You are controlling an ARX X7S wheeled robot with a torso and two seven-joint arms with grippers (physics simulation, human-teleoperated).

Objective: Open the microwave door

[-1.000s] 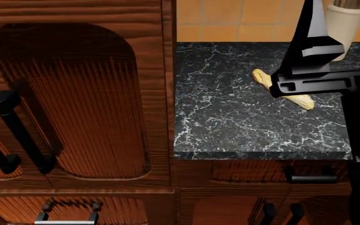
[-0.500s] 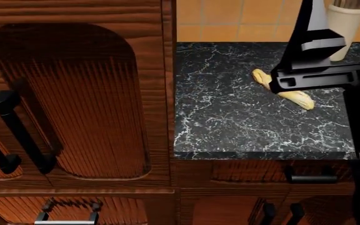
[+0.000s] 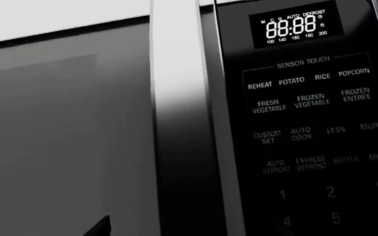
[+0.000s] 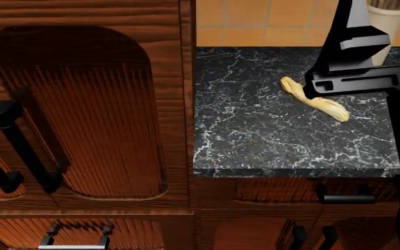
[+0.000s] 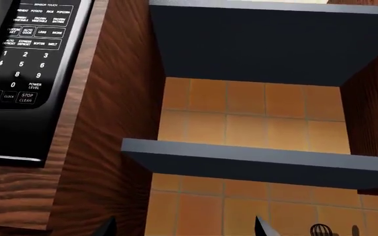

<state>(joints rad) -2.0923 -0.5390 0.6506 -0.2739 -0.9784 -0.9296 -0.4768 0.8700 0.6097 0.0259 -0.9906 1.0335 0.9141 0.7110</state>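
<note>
The microwave fills the left wrist view: its dark glass door (image 3: pixel 64 147) is shut, with a vertical silver handle (image 3: pixel 175 98) beside the black control panel (image 3: pixel 307 123). My left gripper (image 3: pixel 182 231) is close in front of the handle. Only one dark fingertip (image 3: pixel 101 229) shows, set far to the side over the door glass. In the right wrist view the microwave's keypad (image 5: pixel 25 54) sits off to one side. My right gripper (image 5: pixel 183 228) is open, empty, and faces the tiled wall. The right arm (image 4: pixel 353 57) is raised over the counter.
A black marble counter (image 4: pixel 255 135) carries a bread stick (image 4: pixel 318 103) and a cream utensil cup (image 4: pixel 386 26). Tall wooden cabinet doors (image 4: pixel 82 114) have black bar handles (image 4: pixel 19 146). A drawer handle (image 4: pixel 345 197) sits under the counter. A dark shelf (image 5: pixel 261 162) crosses the tiled wall.
My right arm has lifted and shifted slightly right over the counter, uncovering more of the bread stick. Nothing else in the head view has moved.
</note>
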